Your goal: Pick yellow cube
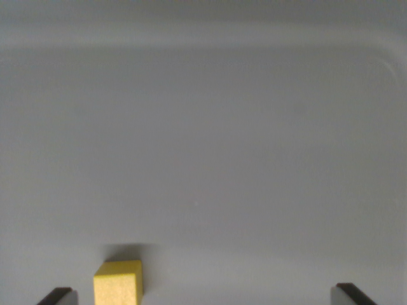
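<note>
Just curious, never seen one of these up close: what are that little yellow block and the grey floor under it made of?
The yellow cube looks like foam or sponge: matte with a faintly grainy, speckled face, though painted wood is possible. The grey surface seems smooth, matte plastic or laminate, with no visible texture.

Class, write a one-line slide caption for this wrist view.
Open gripper over a grey surface, yellow cube near the finger on the wrist view's left, not yet grasped.

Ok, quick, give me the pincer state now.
Pincer: open, holding nothing. The cube sits between the tips, near the one on the wrist view's left, not touching it.
</note>
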{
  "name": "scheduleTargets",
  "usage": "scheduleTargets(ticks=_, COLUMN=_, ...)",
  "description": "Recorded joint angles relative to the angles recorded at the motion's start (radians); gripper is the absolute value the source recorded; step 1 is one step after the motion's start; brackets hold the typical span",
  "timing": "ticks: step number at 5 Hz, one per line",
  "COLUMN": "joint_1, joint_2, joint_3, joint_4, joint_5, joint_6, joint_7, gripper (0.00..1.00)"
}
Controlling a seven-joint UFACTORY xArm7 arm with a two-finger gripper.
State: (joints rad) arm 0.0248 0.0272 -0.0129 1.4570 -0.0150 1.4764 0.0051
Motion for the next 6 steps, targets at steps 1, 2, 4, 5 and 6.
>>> scheduleTargets(ticks=1, joint_1=0.0034, joint_2=0.003, joint_3=0.004, joint_4=-0.028, joint_5=0.0025, joint_6=-0.029, joint_7=0.003, gripper=0.00)
scheduleTargets(ticks=2, joint_1=0.0034, joint_2=0.003, joint_3=0.004, joint_4=-0.028, joint_5=0.0025, joint_6=-0.029, joint_7=0.003, gripper=0.00)
scheduleTargets(ticks=4, joint_1=0.0071, joint_2=0.007, joint_3=0.008, joint_4=-0.058, joint_5=0.0052, joint_6=-0.060, joint_7=0.007, gripper=0.00)
scheduleTargets(ticks=5, joint_1=0.0113, joint_2=0.011, joint_3=0.012, joint_4=-0.093, joint_5=0.0084, joint_6=-0.097, joint_7=0.011, gripper=0.00)
scheduleTargets(ticks=6, joint_1=0.0113, joint_2=0.011, joint_3=0.012, joint_4=-0.093, joint_5=0.0084, joint_6=-0.097, joint_7=0.011, gripper=0.00)
